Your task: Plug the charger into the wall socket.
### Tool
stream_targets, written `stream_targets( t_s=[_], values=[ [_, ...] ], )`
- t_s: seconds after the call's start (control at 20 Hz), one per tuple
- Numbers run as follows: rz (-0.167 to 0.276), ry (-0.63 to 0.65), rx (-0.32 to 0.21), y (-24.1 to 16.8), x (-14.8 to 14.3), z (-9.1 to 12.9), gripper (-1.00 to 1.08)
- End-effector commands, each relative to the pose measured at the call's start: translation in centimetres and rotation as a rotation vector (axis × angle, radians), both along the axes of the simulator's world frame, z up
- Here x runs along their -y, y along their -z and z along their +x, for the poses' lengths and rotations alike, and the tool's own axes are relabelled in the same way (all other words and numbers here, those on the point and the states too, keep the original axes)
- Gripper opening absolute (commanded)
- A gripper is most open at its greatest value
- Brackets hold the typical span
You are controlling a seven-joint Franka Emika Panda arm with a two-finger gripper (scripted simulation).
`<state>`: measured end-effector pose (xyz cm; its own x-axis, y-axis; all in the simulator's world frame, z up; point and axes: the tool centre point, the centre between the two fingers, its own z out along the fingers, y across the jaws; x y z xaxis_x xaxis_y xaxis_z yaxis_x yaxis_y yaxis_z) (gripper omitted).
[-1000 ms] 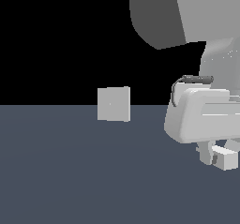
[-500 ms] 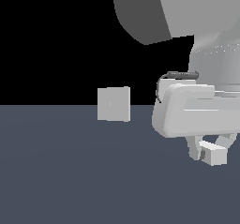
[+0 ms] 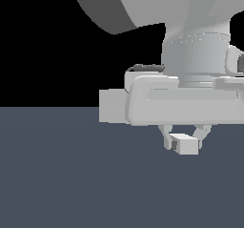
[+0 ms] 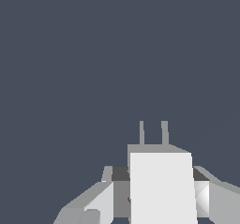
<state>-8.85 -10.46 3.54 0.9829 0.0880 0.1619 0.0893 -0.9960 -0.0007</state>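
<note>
While the arm fills the upper part of the exterior view, its gripper [image 3: 183,139] hangs above the dark grey floor [image 3: 71,184] with its jaws closed narrowly on the charger [image 3: 184,144], a small light-grey block pinched between the two fingers. The wrist view shows the same block [image 4: 161,185] held from both sides, two thin prongs [image 4: 153,133] jutting from its far end over bare floor. Towards the exterior view's left, the wall socket [image 3: 112,106] stands upright, a pale square plate whose nearer edge is hidden behind the gripper's body. Charger and socket are apart.
</note>
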Motion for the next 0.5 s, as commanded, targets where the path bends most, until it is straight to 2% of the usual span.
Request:
stream_targets(
  t_s=[0.0,0.45],
  values=[
    [0.001,0.036,0.001,-0.5,-1.3,0.3,-1.0],
    [0.001,0.155,0.002,-2.2,-5.7,1.8,-1.0]
  ],
)
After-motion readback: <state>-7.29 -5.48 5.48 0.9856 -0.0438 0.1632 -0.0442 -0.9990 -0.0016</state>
